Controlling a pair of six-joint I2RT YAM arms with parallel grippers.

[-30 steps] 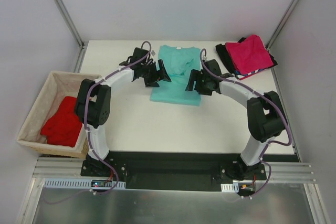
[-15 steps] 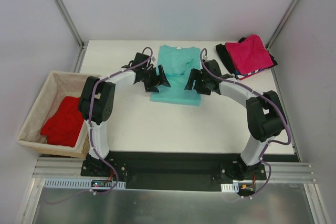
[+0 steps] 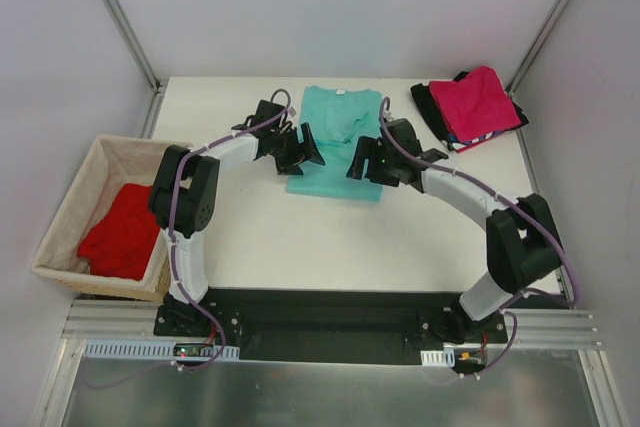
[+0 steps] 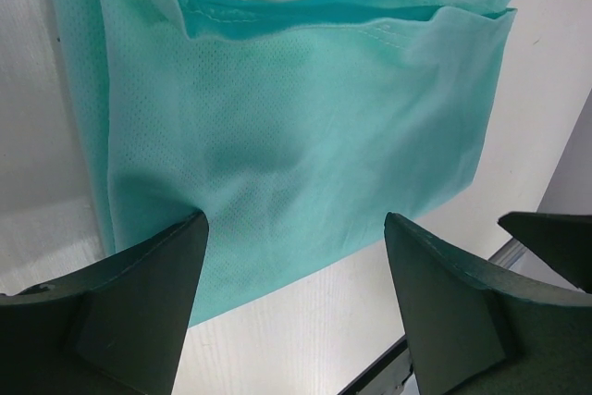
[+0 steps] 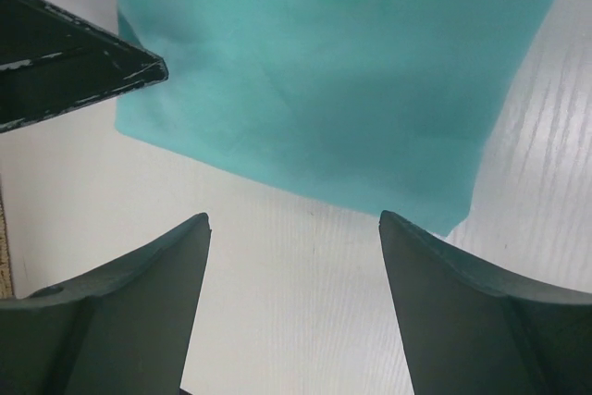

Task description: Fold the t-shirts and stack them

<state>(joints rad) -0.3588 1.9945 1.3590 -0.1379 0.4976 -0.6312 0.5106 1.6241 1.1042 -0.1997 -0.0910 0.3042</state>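
Note:
A teal-green t-shirt (image 3: 335,142) lies folded into a broad rectangle at the back middle of the white table (image 3: 300,237). My left gripper (image 3: 311,146) hovers open over its left side, and the cloth (image 4: 296,117) fills the view above the near hem. My right gripper (image 3: 359,162) stands open over the shirt's right near corner (image 5: 351,80), its fingertips above bare table just below the hem. Neither holds anything. A magenta-pink t-shirt (image 3: 482,100) tops a pile with a black one (image 3: 428,103) and a striped edge (image 3: 478,138) at the back right. A bright red t-shirt (image 3: 122,232) lies in the basket.
The tan wicker basket (image 3: 62,209) stands off the table's left edge. The left gripper's finger (image 5: 74,53) shows at the top left of the right wrist view. Metal frame posts (image 3: 120,22) rise at both back corners.
My right gripper has risen a little over the shirt's near right corner, its elbow swinging out to the right. The left arm shifted slightly, then held still.

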